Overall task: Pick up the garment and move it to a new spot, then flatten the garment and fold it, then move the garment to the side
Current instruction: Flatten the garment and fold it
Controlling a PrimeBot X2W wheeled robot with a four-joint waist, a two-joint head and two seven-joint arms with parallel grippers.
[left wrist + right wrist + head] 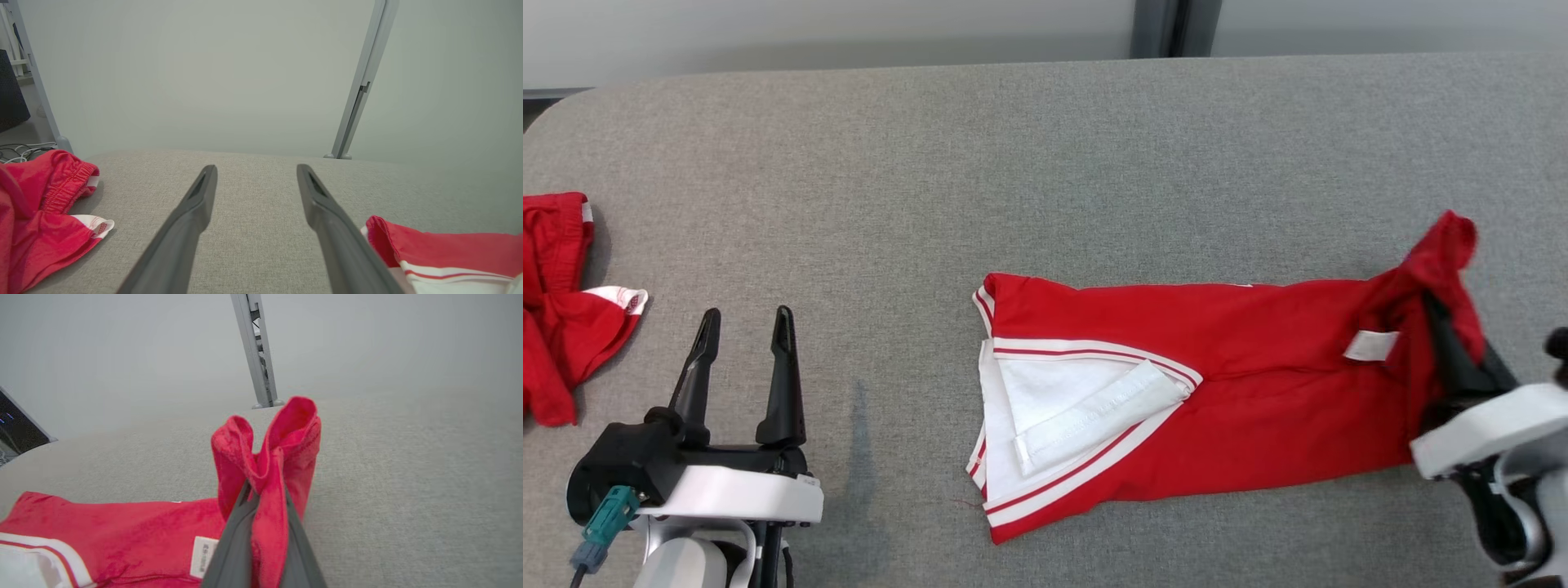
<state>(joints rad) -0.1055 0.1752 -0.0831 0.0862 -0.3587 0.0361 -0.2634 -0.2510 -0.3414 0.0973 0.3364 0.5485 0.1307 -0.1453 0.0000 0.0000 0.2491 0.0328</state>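
- Garment (1217, 392), red with white-and-red striped trim, lies stretched left to right across the grey table (1013, 147), right of centre in the head view. Its left end is turned back and shows white lining.
- Right gripper (1439, 318) is clenched on the garment's right end. It holds that end pinched and lifted off the table in a bunched peak, while the rest of the cloth rests flat.
- Right wrist view gives the grip more plainly than the head view, where cloth drapes over the fingers. The two dark fingers are pressed together with a fold of red fabric squeezed between them, and two lobes of cloth stand up above the tips.
- White label (203, 550) sits on the garment just left of those fingers in that view.
- Head view adds the garment's whole length and the folded-back left end, which the right wrist view catches as a sliver of trim at its lower left corner.
- Left gripper (748, 317) is released, its fingers spread wide with nothing between them. It sits at the lower left of the head view, well apart from the garment's left end.
- Left wrist view shows bare table between those fingers, with the garment's trimmed left corner at the lower right.
- Second red garment (36, 212) lies crumpled at the table's left edge, its elastic waistband visible, near the left gripper but not touching it.
- Grey upright post (359, 85) stands behind the table's far edge.
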